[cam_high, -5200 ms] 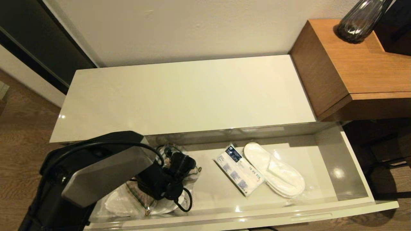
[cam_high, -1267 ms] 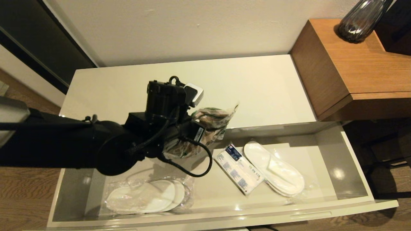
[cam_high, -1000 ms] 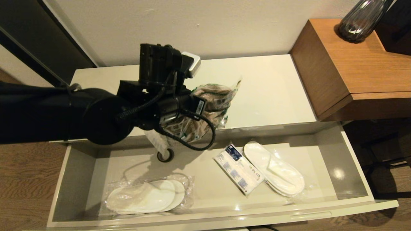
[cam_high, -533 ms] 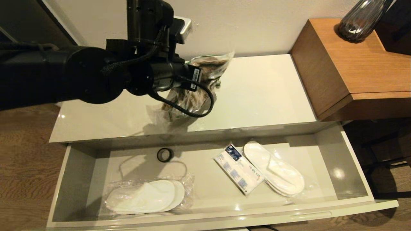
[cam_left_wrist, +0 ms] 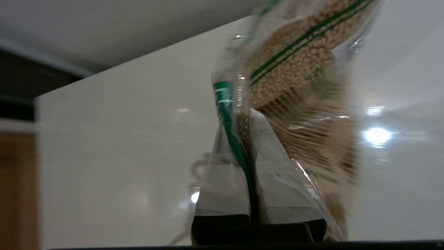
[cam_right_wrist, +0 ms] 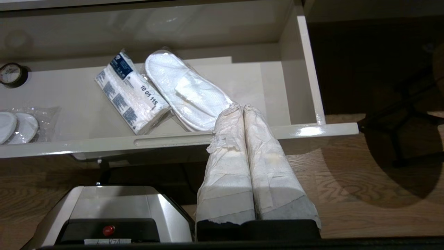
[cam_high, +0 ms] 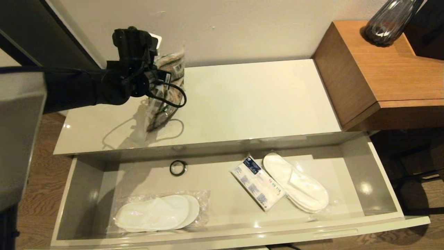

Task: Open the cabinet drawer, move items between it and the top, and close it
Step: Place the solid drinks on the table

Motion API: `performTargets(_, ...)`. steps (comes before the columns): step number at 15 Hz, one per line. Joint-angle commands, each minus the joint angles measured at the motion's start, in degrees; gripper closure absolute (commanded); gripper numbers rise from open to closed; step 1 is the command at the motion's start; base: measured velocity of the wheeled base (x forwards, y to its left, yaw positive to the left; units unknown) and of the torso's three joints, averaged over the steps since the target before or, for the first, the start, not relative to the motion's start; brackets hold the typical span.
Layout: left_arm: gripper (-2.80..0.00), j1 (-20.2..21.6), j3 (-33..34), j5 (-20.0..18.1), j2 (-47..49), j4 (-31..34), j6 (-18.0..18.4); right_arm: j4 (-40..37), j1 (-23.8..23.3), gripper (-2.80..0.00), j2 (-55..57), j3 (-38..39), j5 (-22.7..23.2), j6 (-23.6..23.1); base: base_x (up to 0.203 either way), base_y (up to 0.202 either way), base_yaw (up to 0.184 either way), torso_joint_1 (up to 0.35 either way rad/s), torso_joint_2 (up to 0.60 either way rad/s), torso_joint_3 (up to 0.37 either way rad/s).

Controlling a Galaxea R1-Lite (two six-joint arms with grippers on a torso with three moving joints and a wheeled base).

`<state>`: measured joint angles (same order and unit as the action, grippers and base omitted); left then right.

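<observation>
The cabinet drawer [cam_high: 242, 236] stands pulled fully open. My left gripper [cam_high: 156, 74] is shut on the crinkly clear bag [cam_high: 158, 113] with the green band and brown contents. The bag hangs over the left part of the cream top [cam_high: 249, 100], its lower end close to the surface. In the left wrist view the fingers [cam_left_wrist: 274, 173] pinch the bag's green band [cam_left_wrist: 229, 118]. In the drawer lie wrapped white slippers [cam_high: 296, 184], the blue-labelled packet [cam_high: 258, 184] and a second slipper pack [cam_high: 156, 213]. My right gripper [cam_right_wrist: 241, 108] hangs shut and empty before the drawer front [cam_right_wrist: 104, 145].
A small black ring [cam_high: 178, 168] lies at the drawer's back. The brown desk [cam_high: 381, 69] with a dark vase [cam_high: 390, 21] adjoins the cabinet on the right. A wall runs behind the top. My grey base [cam_right_wrist: 114, 208] is below the drawer.
My left arm has lifted the bag out of the drawer and carried it up and back over the top. The black ring in the drawer became visible.
</observation>
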<state>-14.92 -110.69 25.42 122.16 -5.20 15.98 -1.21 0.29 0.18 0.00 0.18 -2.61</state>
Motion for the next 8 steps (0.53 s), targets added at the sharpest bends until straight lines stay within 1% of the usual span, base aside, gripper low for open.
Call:
performTargets(1,0.0,2.81,0.04,3.08,6.51,-0.59,0.88,-0.02,0.06,0.0,0.08,0.09,0.08,-0.03,0.0,0.0,0.0,0.0,0.0,0.0)
performTargets(2,0.0,2.88,0.11,3.79,7.27,-1.64,0.92,-0.02,0.06,0.0,0.08,0.09,0.05,-0.03,0.0,0.0,0.0,0.0,0.0,0.0)
performTargets(5,0.0,2.7,0.21,3.85,7.13,-0.95,0.99,-0.02,0.06,0.0,0.08,0.09,0.02,-0.03,0.0,0.0,0.0,0.0,0.0,0.0)
performTargets(8,0.0,2.61,0.47,4.28,7.58,-1.74,0.9,-0.02,0.06,0.0,0.08,0.09,-0.01,-0.03,0.0,0.0,0.0,0.0,0.0,0.0)
